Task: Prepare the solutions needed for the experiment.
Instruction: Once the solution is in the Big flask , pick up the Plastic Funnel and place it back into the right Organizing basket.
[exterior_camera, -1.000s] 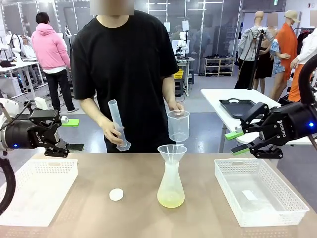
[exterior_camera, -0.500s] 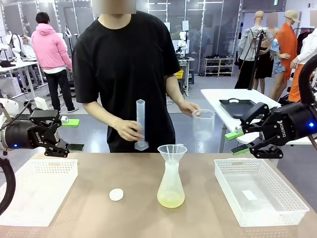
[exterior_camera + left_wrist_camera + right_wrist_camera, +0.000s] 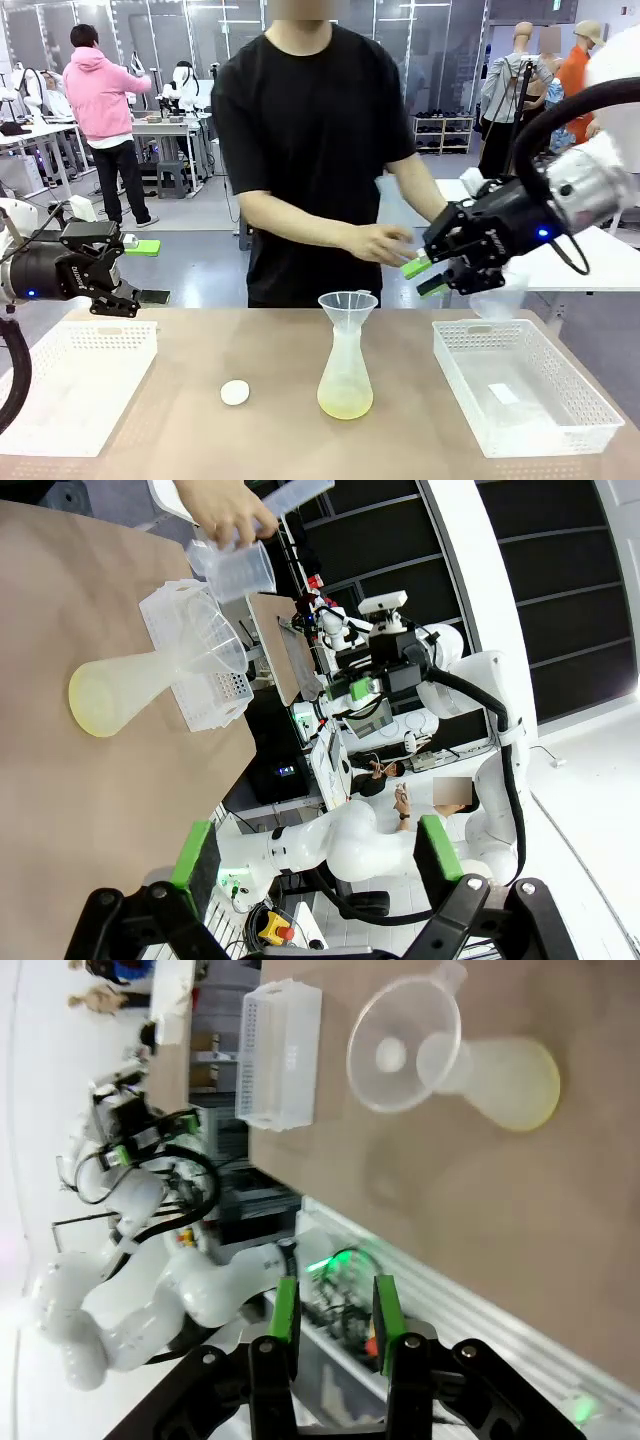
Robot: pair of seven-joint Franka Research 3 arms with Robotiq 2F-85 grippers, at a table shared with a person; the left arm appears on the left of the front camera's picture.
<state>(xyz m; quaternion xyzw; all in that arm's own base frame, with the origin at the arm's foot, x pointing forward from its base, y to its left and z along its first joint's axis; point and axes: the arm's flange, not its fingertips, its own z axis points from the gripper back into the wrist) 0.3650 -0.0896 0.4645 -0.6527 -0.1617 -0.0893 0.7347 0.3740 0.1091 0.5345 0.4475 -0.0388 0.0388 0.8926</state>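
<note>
**Solution at centre; right gripper is the nearer one**

- Far left of the front view: left gripper point(image 3: 148, 272) hangs above the left basket point(image 3: 100, 326). Its jaws are wide apart with nothing between them and point toward picture right.
- Lower centre-left: a white disc point(image 3: 235, 393) lies on the table, near the flask but apart from it.
- Centre: the flask point(image 3: 345, 370) stands upright with its long axis vertical and a funnel point(image 3: 347, 305) seated in its neck. The solution point(image 3: 345, 403) is a shallow pale yellow-green layer at the bottom.
- Just above and right of the funnel: the person's hand point(image 3: 375, 243) reaches toward picture right. It is close to the green pads of the right gripper point(image 3: 424, 277).
- Right gripper: its jaws are parted only narrowly and are empty, pointing picture left and slightly down. From these jaws the flask lies down and to picture left.
- Right wrist view: the flask point(image 3: 470, 1060) sits in the upper right, lying sideways in the frame and well off the line of the fingers.
- Below the right gripper, over the right basket point(image 3: 545, 437): a translucent shape, possibly a beaker point(image 3: 497, 297). It is too hidden by the arm to say what holds it.

Judgement: the right gripper is much the nearer of the two to both flask and hand. Any grasp of the flask would have to come in from the side, across its vertical axis.
</note>
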